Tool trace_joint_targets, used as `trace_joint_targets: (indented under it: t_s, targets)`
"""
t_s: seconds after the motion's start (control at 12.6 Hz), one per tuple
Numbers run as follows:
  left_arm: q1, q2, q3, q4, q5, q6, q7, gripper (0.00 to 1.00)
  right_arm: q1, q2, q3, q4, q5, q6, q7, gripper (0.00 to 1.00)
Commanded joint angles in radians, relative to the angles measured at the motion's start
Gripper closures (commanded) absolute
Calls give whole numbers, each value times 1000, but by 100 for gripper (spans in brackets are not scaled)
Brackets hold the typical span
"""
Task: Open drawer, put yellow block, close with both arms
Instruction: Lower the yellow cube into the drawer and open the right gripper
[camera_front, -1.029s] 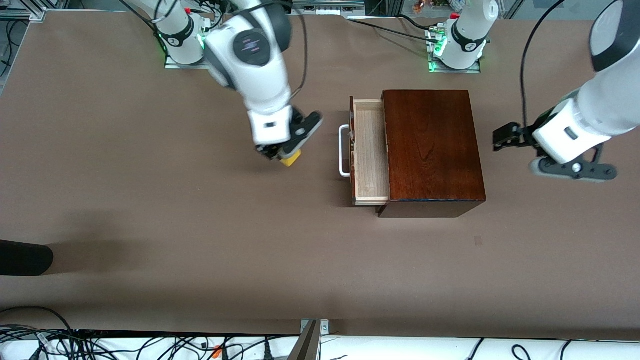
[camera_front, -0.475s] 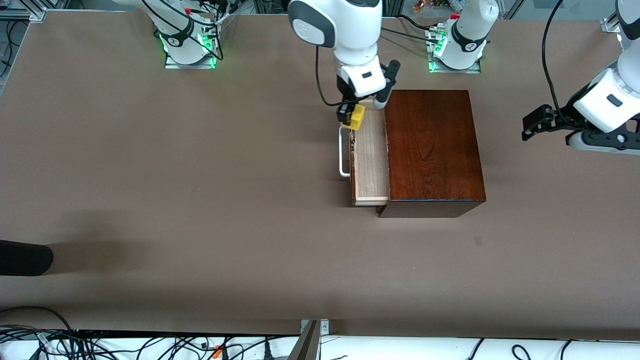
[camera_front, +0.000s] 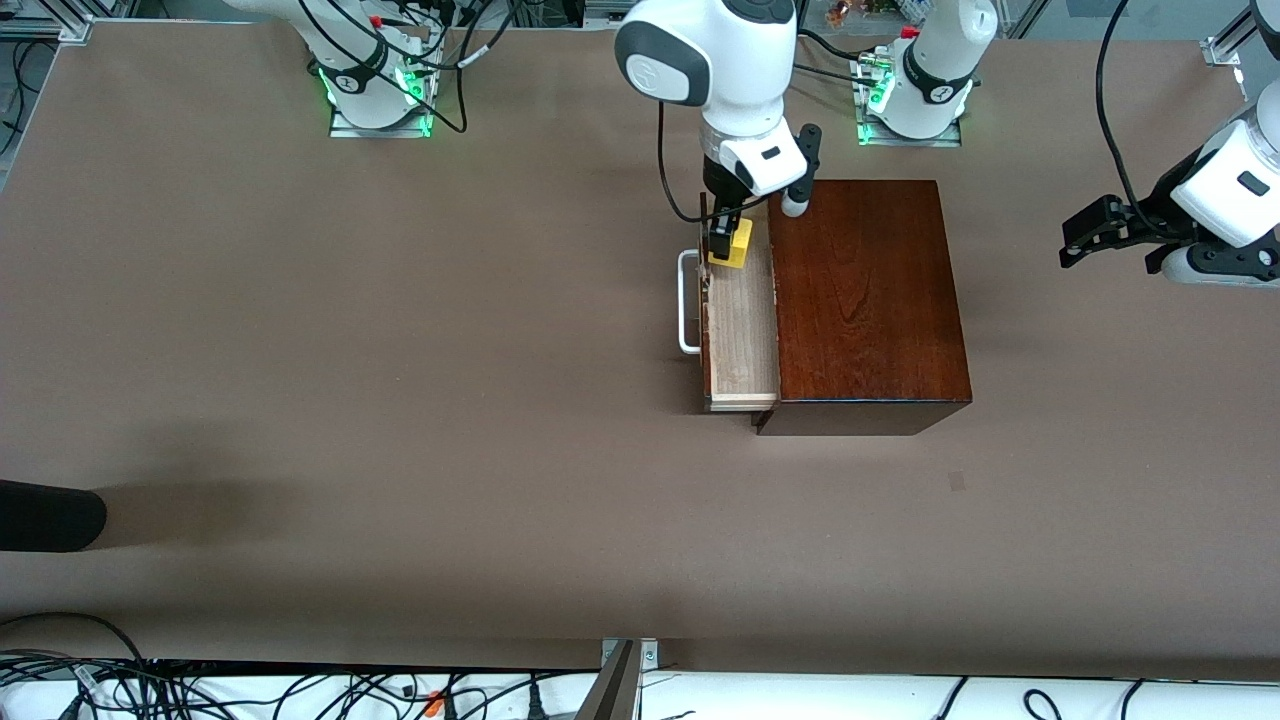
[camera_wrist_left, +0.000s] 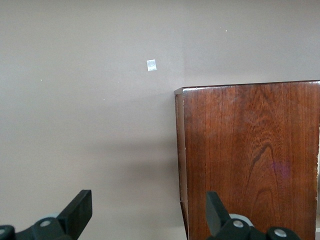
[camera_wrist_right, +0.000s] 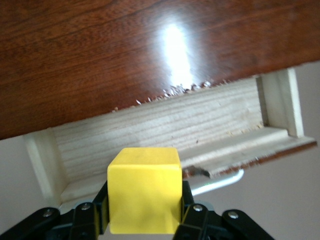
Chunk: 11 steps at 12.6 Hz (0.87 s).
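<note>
Right wrist view shows the right gripper (camera_wrist_right: 145, 220) clamped on the small bright yellow cube (camera_wrist_right: 144, 192), hanging over the pale wooden drawer tray (camera_front: 742, 330) pulled out at nine o'clock of the glossy mahogany box (camera_front: 865, 300). I'd lower it squarely before letting go. Left gripper (camera_wrist_left: 147, 212) waits, spread and empty, off the box's three o'clock side.

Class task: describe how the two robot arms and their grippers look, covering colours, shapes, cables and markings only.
Both arms are glossy white with rounded grey-black joints, each carrying a small dark logo. Their bases glow green, with a red fitting above. Black cables loop along each arm. The right gripper and the left gripper are black, two-fingered, with silver screws at the finger mounts.
</note>
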Motion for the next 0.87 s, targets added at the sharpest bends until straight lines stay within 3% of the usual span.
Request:
trace_joint_targets:
  t_s: [0.0, 0.79]
  targets:
    - [1, -6, -1, 6, -13, -12, 13, 0, 19, 48, -10, 52, -26, 43, -32, 75]
    - [-3, -4, -5, 12, -13, -14, 13, 0, 11, 94, -26, 26, -39, 96, -173, 74]
